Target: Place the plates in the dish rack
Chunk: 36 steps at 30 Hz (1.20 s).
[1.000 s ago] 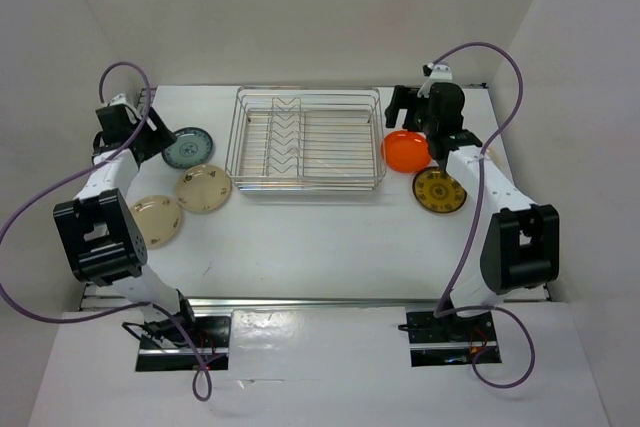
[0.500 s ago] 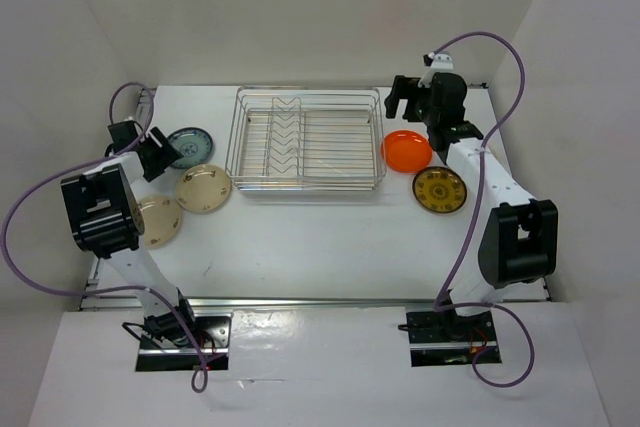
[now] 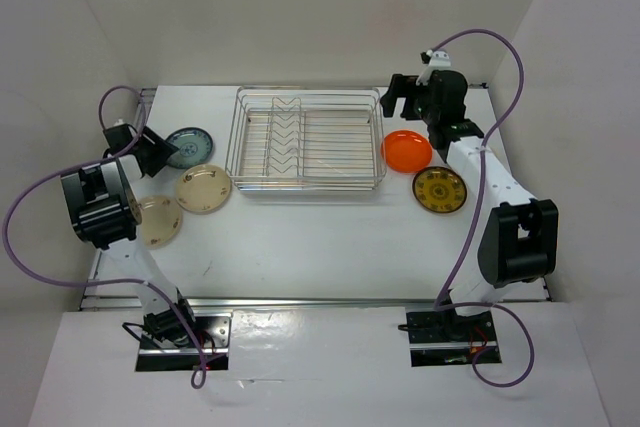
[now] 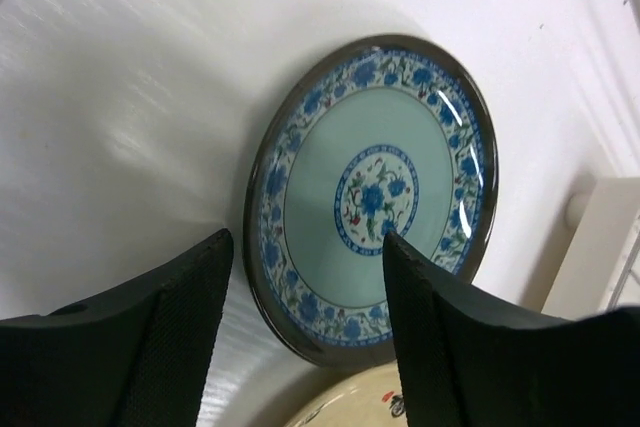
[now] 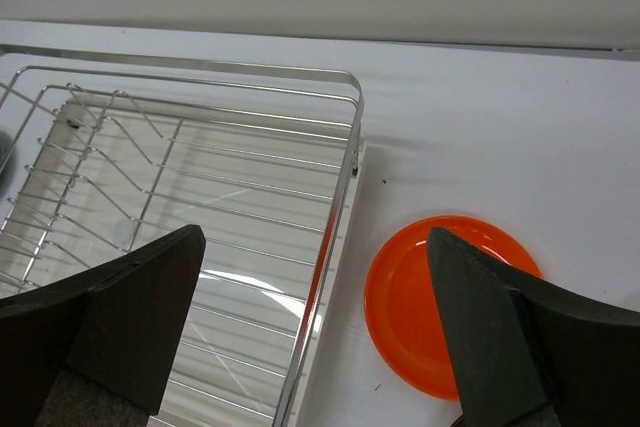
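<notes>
The silver wire dish rack (image 3: 306,137) stands at the back middle with no plates in it; its right end shows in the right wrist view (image 5: 200,237). A dark teal patterned plate (image 3: 189,146) lies left of it, with two cream plates (image 3: 204,188) (image 3: 155,221) in front. My left gripper (image 3: 150,152) is open, low beside the teal plate (image 4: 375,197), its near rim between the fingers. An orange plate (image 3: 407,151) and a yellow-gold plate (image 3: 440,190) lie right of the rack. My right gripper (image 3: 402,102) is open and empty above the rack's right end and the orange plate (image 5: 440,307).
White walls close in the table at the back and both sides. The table's left edge (image 3: 100,247) runs just beside the cream plates. Purple cables loop from both arms.
My left gripper has swung lower and outward toward the teal plate's left side. My right gripper has risen slightly above the rack's right corner. No plate has moved.
</notes>
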Tool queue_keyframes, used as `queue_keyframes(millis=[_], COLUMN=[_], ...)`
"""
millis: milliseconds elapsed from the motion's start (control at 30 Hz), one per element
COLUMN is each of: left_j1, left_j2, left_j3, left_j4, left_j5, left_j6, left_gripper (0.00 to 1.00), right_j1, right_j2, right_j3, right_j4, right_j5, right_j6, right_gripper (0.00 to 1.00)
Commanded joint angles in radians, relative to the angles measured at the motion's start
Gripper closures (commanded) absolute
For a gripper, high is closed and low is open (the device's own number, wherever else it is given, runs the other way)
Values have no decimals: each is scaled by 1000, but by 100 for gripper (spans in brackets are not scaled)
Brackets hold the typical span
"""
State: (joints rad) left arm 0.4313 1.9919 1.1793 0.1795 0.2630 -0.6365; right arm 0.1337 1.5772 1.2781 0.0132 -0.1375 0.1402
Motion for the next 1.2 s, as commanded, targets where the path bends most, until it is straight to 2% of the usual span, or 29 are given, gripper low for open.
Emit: queue_keyframes(millis=[0,100,300,500,667,800,900,1133,1167], left_j1=[14,14,14,14,14,-20,-46,-55,-55], left_j2=[47,74,94,116,81,-28,-106,-314,-327], left_j3=[-20,5,39,66,143,233,270,364,373], left_j4=[61,43,2,-9,-18,-100,-81,29,58], left_j5=[42,53,62,82,140,70,45,160,309], left_j6=[-65,-55,-35,-15,18,112,193,467,494], left_gripper=[32,44,55,100,100,100,100,100,100], right_j1=[-6,-6,-6,-6,-6,-6,-6,-6,-6], right_j2=[-5,-5,-5,24,44,44,26,7,-2], right_j3=[70,70,61,61,84,93,83,104,104], right_j4=[34,34,44,64,54,54,54,18,18], right_j5=[-37,-37,-83,-125,-145,-145,-116,4,22], right_j6=[-1,9,30,53,53,53,53,44,44], right_gripper=[0,0,0,0,0,0,0,0,0])
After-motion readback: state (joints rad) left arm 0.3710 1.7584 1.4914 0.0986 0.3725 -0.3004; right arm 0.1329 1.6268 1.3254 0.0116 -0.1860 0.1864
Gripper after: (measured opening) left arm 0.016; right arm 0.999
